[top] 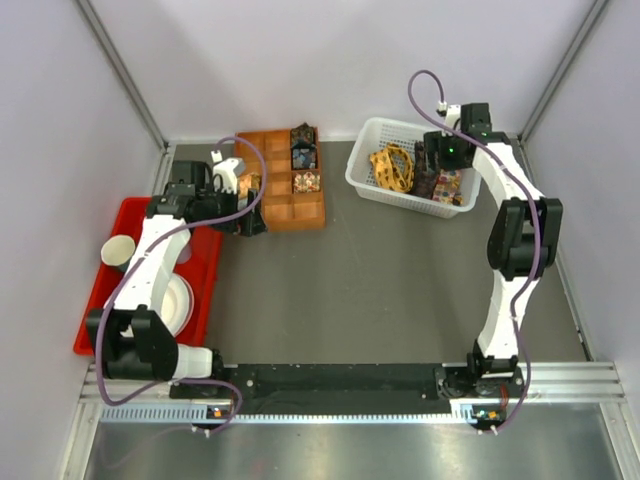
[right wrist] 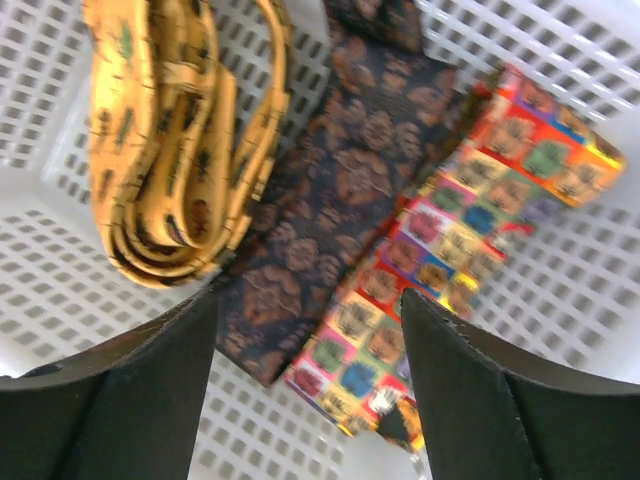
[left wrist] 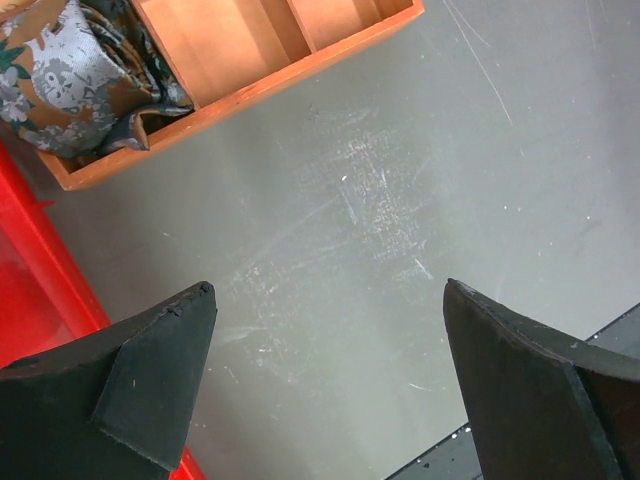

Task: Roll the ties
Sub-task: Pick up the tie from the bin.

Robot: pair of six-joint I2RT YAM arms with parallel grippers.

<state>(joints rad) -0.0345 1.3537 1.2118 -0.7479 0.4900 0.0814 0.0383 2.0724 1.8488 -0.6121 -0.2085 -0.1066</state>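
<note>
Three ties lie in the white mesh basket: a golden-yellow tie, a dark brown patterned tie and a multicoloured checked tie. My right gripper hangs open just above them, over the ends of the brown and multicoloured ties; in the top view it is over the basket. Rolled ties sit in the orange-brown compartment tray. A grey and brown rolled tie fills a corner compartment. My left gripper is open and empty above the table beside the tray.
A red tray at the left holds a paper cup and a white bowl. Its red edge shows by my left fingers. White walls enclose the grey table.
</note>
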